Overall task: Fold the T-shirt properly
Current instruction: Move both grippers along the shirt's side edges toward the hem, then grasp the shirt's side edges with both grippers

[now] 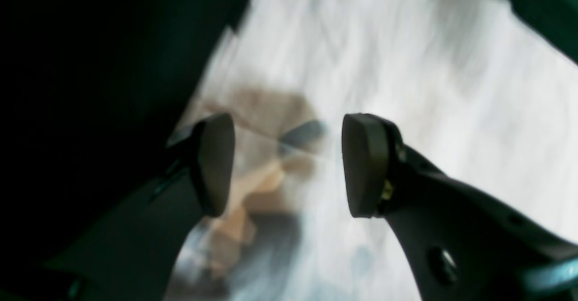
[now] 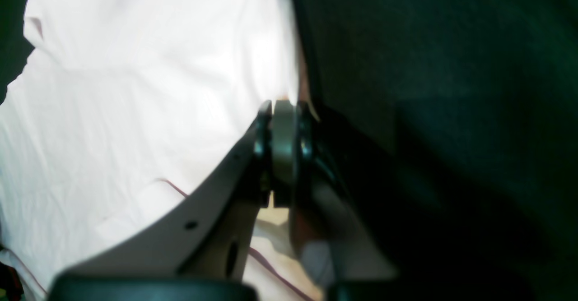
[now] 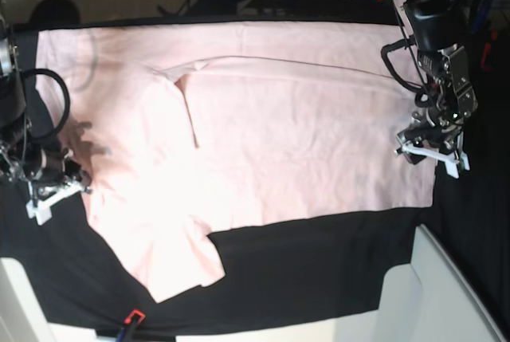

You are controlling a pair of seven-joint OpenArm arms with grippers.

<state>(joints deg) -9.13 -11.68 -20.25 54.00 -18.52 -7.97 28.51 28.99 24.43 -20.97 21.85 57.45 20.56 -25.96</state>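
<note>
The pale pink T-shirt (image 3: 263,135) lies spread flat on the black table cloth (image 3: 319,262), its plain side up, one short sleeve (image 3: 171,258) reaching toward the near edge of the cloth and a long fold line running across its far part.

The right gripper (image 3: 54,192) sits low at the shirt's edge on the base view's left side, its arm bent down from above with a black cable looping beside it. In the right wrist view the right gripper (image 2: 283,111) has its fingers pressed together right on the border where the pink fabric meets the dark cloth; whether fabric is pinched between them cannot be told.

The left gripper (image 3: 430,149) hangs at the shirt's opposite edge, on the base view's right side, its arm reaching down from the far corner. In the blurred left wrist view the left gripper (image 1: 289,165) has its fingers well apart over the pale fabric, with nothing between them.
</note>
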